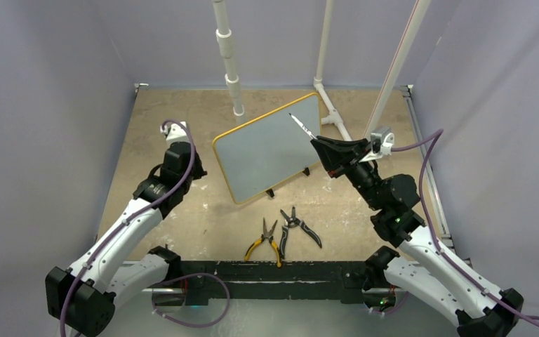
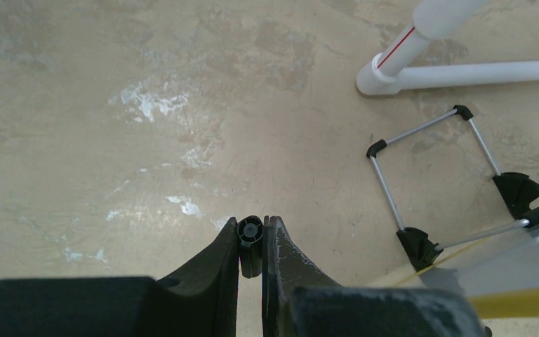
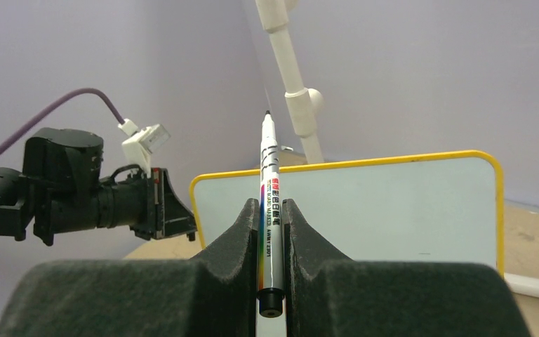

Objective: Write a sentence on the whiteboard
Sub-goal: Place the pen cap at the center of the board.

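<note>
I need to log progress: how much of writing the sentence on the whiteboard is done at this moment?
Done: the marker is uncapped and clamped in the right gripper; the left gripper pinches a small black piece, probably its cap. In hand: the tip is aimed at the whiteboard; whether it touches is unclear. Left: the whole sentence, since the board is blank.

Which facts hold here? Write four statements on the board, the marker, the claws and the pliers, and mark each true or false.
1. The whiteboard is blank. True.
2. The right claw holds a capped marker. False: the marker's tip is bare.
3. The left claw is open and empty. False: it is shut on a small black cylinder.
4. Yellow-handled pliers and black-handled pliers lie between the whiteboard and the arm bases. True.
</note>
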### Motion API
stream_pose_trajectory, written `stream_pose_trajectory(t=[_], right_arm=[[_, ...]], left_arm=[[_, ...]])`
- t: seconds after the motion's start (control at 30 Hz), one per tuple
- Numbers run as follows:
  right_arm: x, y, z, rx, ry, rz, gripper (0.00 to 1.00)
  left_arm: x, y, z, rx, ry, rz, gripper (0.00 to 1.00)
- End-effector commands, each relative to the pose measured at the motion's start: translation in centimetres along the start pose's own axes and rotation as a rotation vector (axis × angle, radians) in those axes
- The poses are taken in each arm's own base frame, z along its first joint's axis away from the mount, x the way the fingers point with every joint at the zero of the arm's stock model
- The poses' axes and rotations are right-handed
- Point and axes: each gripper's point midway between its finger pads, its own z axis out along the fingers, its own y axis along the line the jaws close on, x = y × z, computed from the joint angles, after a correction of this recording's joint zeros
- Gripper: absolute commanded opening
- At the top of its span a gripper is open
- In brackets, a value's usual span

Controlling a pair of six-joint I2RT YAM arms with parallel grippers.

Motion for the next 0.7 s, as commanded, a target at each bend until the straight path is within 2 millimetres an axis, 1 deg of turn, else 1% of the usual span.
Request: stream_pose_trajectory(t=[0.0, 0.07, 0.17, 0.27, 0.4, 0.47, 0.57, 0.67], right_arm=[[-1.4, -0.1, 0.3, 0.011, -0.049, -0.027, 0.00], [-1.4, -0.2, 0.2, 0.015, -0.057, -0.009, 0.00], [-1.2, -0.2, 0.0, 0.012, -0.065, 0.003, 0.00], [-1.0, -0.2, -0.2, 0.012, -0.065, 0.017, 0.00], [-1.3, 0.0, -0.6, 0.009, -0.071, 0.035, 0.00], [-1.5, 0.1, -0.8, 0.008, -0.074, 0.038, 0.00], [-1.3, -0.1, -1.1, 0.022, -0.068, 0.043, 0.00], [-1.0, -0.2, -1.2, 0.028, -0.050, 0.045, 0.00]], left_arm=[[3.7, -0.1, 0.9, 0.001, 0.116, -0.061, 0.00], [5.3, -0.3, 1.2, 0.010, 0.153, -0.091, 0.00], [7.1, -0.2, 1.7, 0.005, 0.187, -0.132, 0.00], [9.0, 0.5, 2.1, -0.036, 0.213, -0.178, 0.00], [11.3, 1.2, 2.4, -0.050, 0.230, -0.236, 0.00], [12.8, 1.6, 2.4, -0.061, 0.257, -0.246, 0.00], [14.1, 1.9, 2.4, -0.070, 0.280, -0.259, 0.02], [14.9, 2.1, 2.3, -0.071, 0.290, -0.277, 0.08]])
